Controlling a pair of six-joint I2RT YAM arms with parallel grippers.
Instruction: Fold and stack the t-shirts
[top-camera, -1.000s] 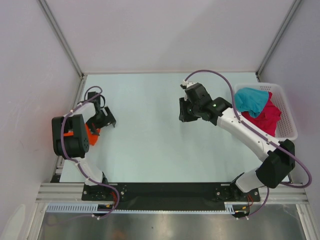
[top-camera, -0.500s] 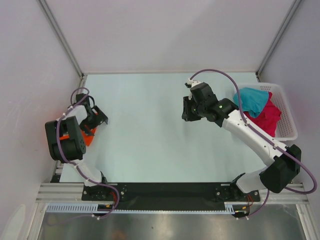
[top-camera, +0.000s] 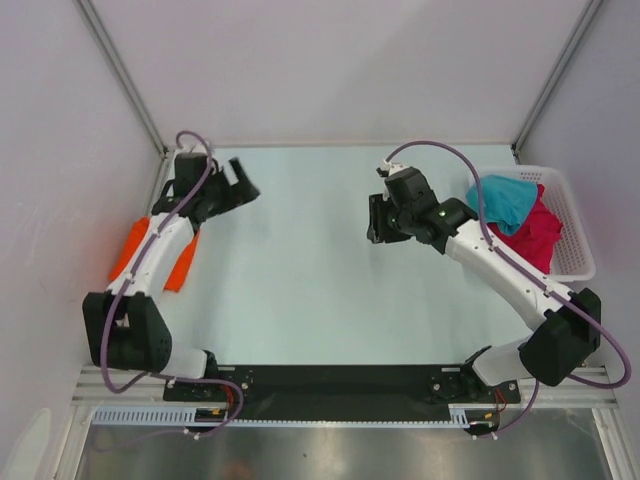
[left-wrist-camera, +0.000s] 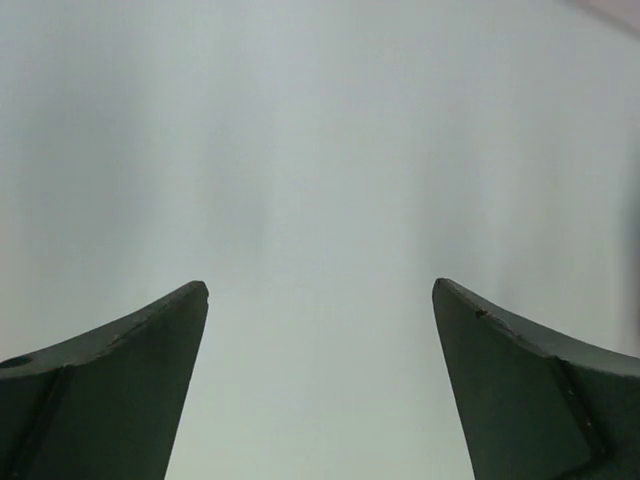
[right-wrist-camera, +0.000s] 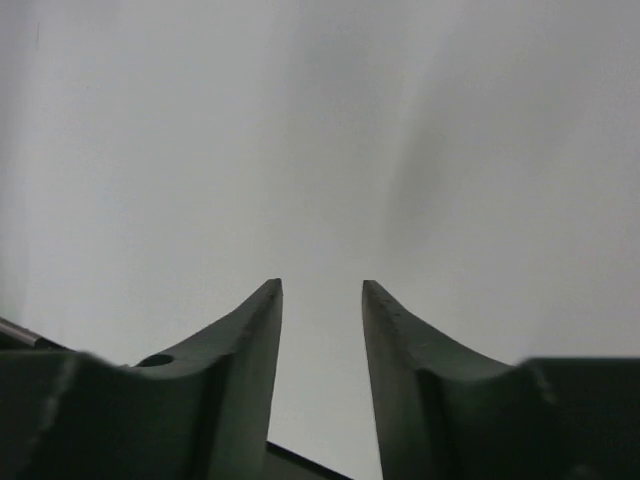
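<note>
The orange t-shirt (top-camera: 181, 262) lies at the table's left edge, partly hidden under my left arm. The teal t-shirt (top-camera: 500, 198) and the magenta t-shirt (top-camera: 532, 236) sit bunched in the white basket (top-camera: 572, 222) at the right. My left gripper (top-camera: 243, 187) is beyond the orange shirt near the far left of the table, open wide (left-wrist-camera: 320, 290) with nothing between its fingers. My right gripper (top-camera: 374, 222) hovers over bare table left of the basket, its jaws a narrow gap apart (right-wrist-camera: 322, 285) and empty.
Pale walls with metal corner posts (top-camera: 125, 80) close in the table on the left, back and right. The black base rail (top-camera: 340, 385) runs along the near edge. Purple cables loop over both arms.
My left arm has swung up and away from the orange shirt toward the far left, uncovering it. The right gripper's jaws have parted a little; that arm has barely shifted.
</note>
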